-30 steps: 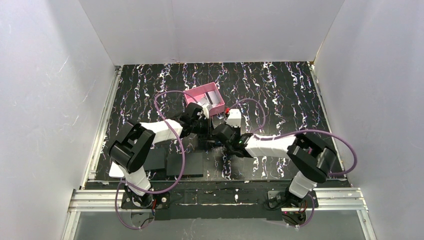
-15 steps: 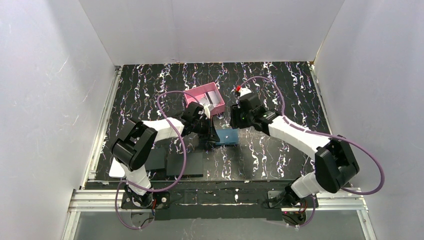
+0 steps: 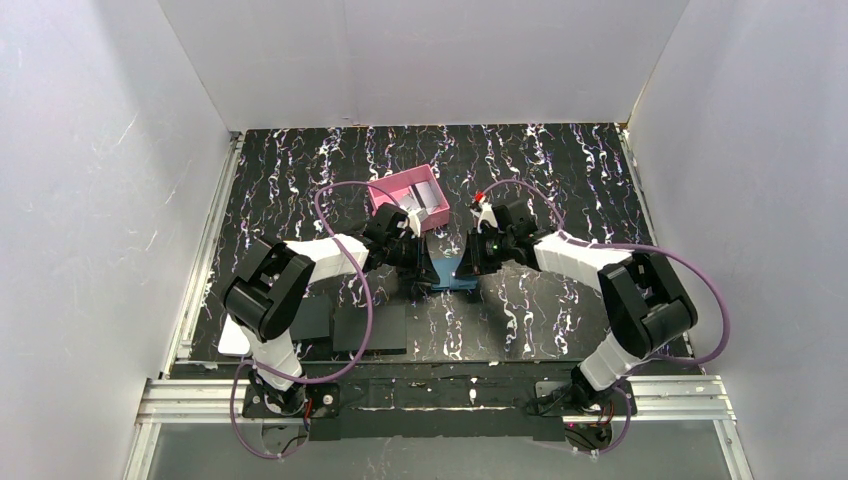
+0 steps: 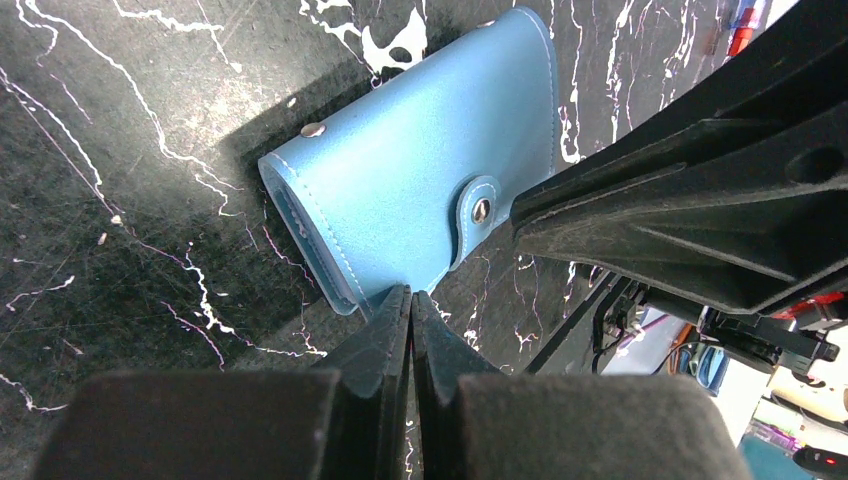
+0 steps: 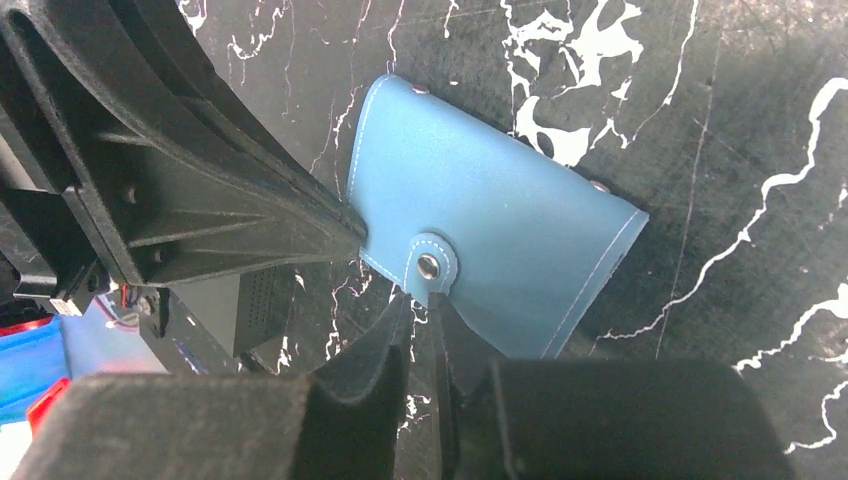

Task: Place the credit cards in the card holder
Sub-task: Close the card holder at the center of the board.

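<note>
Right arm drops back from just behind the card holder, the blue case, to its snap tab; left arm and case hold position. Top view: left gripper is at the case's left edge and right gripper at its right edge. The case lies flat on the desk between them, just on the near side of the pink box. Pink box sits mid-desk, open side up, with several flat pieces inside that look like credit cards; too small to be sure. Left wrist: left jaws pressed together, nothing between them, tips at the case's edge beside the flap. Right wrist: right jaws almost together with a thin slit left, tips right at the snap tab. Can't tell whether they pinch the tab or only touch it. Snap looks fastened, case shut. My read on progress: partway at best. Neither arm carries a card. If more cards sit in the box, what's left is to pop the snap, open the flap, pull them out and drop them in the holder.
</note>
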